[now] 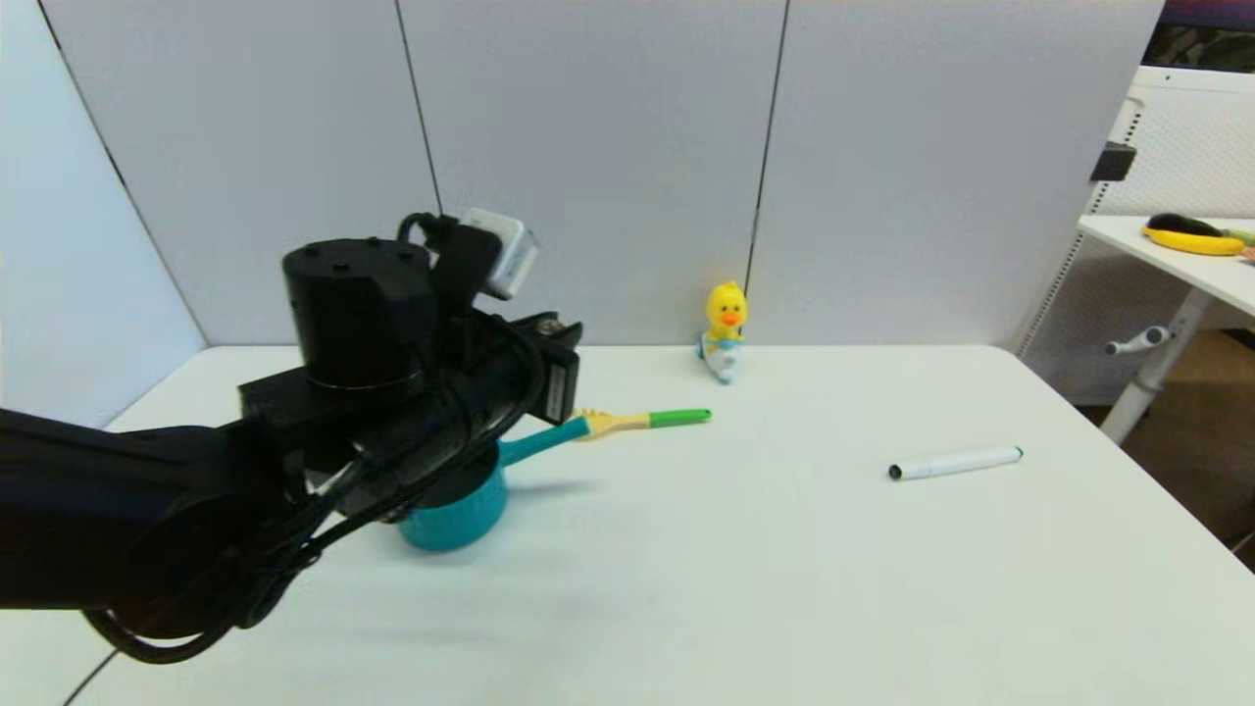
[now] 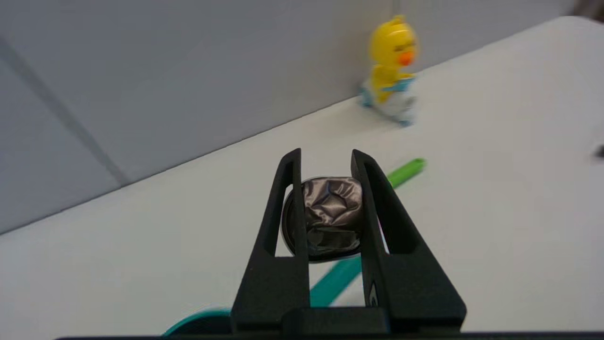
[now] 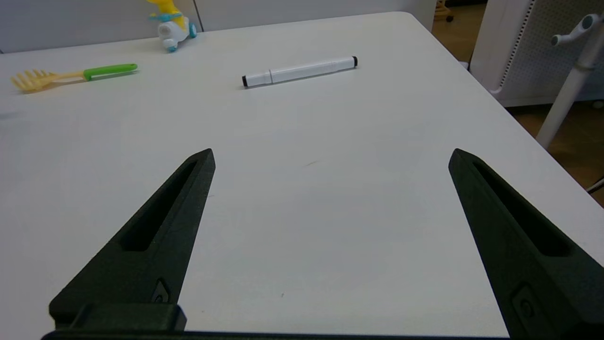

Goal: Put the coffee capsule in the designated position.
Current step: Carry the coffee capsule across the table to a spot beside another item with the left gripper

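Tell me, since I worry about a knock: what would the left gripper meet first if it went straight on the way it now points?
Probably the grey back wall, beyond the left gripper, whose jaws clamp the crumpled grey-brown coffee capsule. Depth is unclear; it should pass above the yellow toy rake.

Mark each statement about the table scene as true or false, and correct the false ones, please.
1. The left tool is shut on the coffee capsule. True.
2. The right tool grips the white marker. False: its fingers are wide apart and empty, and the marker lies on the table farther off.
3. The capsule already lies inside the teal pan. False: it is held in the air between the left tool's fingers, with the pan below.
4. A yellow duck toy stands near the back wall. True.
5. The yellow fork with a green handle lies on the table beside the pan's handle. True.
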You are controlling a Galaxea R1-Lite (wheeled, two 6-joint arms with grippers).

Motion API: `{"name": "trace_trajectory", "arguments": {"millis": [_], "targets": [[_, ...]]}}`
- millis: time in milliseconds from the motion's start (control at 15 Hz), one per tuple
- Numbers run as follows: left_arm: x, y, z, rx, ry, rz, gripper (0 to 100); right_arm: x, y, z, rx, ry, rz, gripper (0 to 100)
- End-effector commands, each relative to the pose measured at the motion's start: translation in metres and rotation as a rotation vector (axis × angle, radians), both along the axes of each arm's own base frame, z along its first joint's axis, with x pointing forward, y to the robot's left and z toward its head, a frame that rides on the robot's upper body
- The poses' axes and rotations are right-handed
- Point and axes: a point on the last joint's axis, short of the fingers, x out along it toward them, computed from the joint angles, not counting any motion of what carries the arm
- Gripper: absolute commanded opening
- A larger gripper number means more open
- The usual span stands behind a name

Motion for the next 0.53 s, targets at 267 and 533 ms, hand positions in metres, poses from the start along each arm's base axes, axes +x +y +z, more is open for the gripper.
{"name": "trace_trajectory", "arguments": {"millis": [267, 533], "targets": [[0.018, -0.120, -0.024, 0.030, 0.093, -0.428, 0, 0.000, 0.000, 0.000, 0.000, 0.001, 0.001, 100], [0.025, -0.171, -0.038, 0.018, 0.130, -0.564, 0, 0.000, 0.000, 0.000, 0.000, 0.003, -0.001, 100]]}}
